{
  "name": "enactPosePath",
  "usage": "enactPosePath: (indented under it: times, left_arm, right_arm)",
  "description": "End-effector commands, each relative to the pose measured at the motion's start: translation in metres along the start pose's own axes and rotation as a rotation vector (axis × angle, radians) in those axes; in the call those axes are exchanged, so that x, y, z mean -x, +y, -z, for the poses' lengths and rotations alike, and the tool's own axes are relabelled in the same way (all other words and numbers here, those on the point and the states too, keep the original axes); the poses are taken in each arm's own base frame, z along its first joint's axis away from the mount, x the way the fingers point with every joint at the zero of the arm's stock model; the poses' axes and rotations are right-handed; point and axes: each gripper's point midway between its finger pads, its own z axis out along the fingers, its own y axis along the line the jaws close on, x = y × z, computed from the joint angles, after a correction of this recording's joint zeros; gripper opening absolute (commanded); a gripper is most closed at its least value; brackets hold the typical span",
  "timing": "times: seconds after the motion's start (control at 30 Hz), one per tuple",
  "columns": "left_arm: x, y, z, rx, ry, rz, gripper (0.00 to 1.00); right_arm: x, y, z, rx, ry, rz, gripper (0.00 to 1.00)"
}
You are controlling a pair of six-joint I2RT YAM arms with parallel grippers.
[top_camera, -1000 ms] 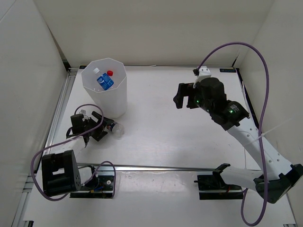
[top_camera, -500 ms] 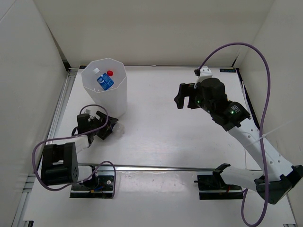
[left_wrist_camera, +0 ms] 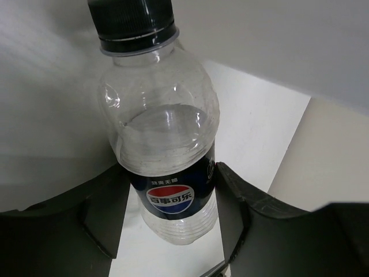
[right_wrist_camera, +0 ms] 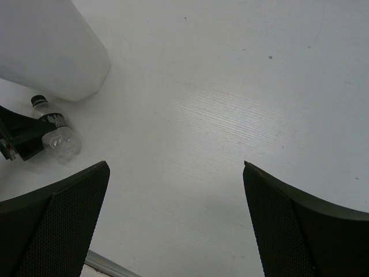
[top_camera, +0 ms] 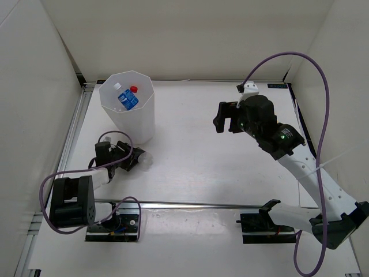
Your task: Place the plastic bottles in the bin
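A short clear bottle (left_wrist_camera: 161, 133) with a dark label and black cap fills the left wrist view, and my left gripper (left_wrist_camera: 170, 208) is shut on its labelled lower body. From above, this bottle (top_camera: 139, 157) lies low at the table, just in front of the tall white bin (top_camera: 151, 97), with the left gripper (top_camera: 124, 157) on it. A blue-labelled bottle (top_camera: 128, 99) and a red-capped one (top_camera: 134, 89) lie inside the bin. My right gripper (top_camera: 222, 118) hangs open and empty over the table's middle right. The right wrist view shows the held bottle (right_wrist_camera: 57, 138) beside the bin (right_wrist_camera: 52, 46).
A metal rail (top_camera: 190, 203) crosses the table near the arm bases. White walls enclose the table on the left, back and right. A purple cable (top_camera: 109, 135) loops over the left arm close to the bin's base.
My left gripper has slid right around the dark-labelled bottle and closed on it. The right arm has barely moved.
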Motion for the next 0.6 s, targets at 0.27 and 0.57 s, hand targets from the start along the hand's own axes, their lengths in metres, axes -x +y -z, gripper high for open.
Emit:
enactPosePath:
  times: [0.27,0.57]
  left_arm:
    - [-0.015,-0.013,0.052,-0.042,-0.045,-0.192,0.51]
    - [0.012,-0.114,0.135,-0.175,-0.212,-0.408,0.51]
  right_arm:
    - [0.001,-0.006,0.004,-0.018,-0.019,0.013,1.00]
    - [-0.009,-0.007,-0.001,-0.024,0.000,-0.003,1.00]
